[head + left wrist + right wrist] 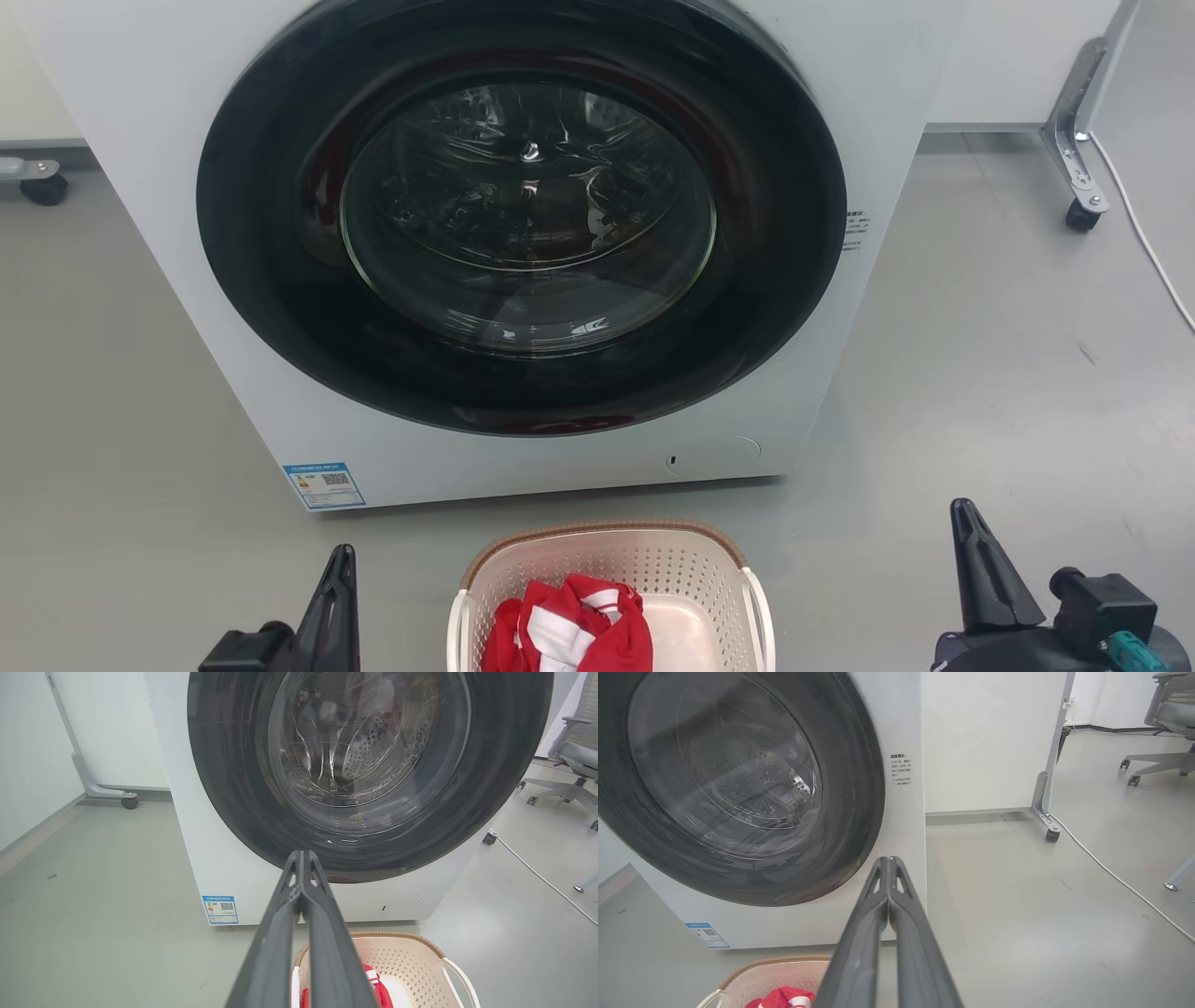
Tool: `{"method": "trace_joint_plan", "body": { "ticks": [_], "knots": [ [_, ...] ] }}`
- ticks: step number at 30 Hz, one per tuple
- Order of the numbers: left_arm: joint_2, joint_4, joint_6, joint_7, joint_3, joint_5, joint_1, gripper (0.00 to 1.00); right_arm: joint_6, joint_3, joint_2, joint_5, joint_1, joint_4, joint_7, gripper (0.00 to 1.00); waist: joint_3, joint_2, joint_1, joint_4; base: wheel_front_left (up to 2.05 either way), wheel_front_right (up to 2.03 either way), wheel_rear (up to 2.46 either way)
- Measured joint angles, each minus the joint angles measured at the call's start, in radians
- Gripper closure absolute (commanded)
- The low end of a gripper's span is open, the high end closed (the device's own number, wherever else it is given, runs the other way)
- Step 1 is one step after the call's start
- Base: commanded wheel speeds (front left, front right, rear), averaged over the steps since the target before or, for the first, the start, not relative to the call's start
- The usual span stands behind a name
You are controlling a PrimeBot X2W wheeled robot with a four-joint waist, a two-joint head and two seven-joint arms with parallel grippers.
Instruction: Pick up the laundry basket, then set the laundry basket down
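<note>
Washing machine (187, 280): white front-loader with its round dark door closed, on the grey floor (980, 373).
Laundry basket (653, 560): on the floor just in front of the machine, between both hands, touched by neither.
Garment (569, 635): red and white, crumpled inside the basket.
Left hand (301, 858): fingers pressed together, empty.
Right hand (889, 863): fingers pressed together, empty.
</note>
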State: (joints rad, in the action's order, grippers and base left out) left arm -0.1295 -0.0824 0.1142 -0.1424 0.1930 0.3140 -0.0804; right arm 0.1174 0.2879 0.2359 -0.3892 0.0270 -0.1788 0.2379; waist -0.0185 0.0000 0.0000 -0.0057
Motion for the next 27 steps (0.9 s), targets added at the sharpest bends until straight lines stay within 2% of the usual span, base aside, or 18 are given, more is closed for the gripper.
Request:
{"method": "trace_joint_plan", "body": {
  "ticks": [27],
  "knots": [
    [0.023, -0.06, -0.063, 0.079, -0.084, 0.376, 0.03, 1.0, -0.065, -0.122, -0.053, -0.35, 0.009, -0.033, -0.106, 1.0, 0.005, 0.0, 0.0, 0.002, 0.0, 0.0, 0.0]
  ]
}}
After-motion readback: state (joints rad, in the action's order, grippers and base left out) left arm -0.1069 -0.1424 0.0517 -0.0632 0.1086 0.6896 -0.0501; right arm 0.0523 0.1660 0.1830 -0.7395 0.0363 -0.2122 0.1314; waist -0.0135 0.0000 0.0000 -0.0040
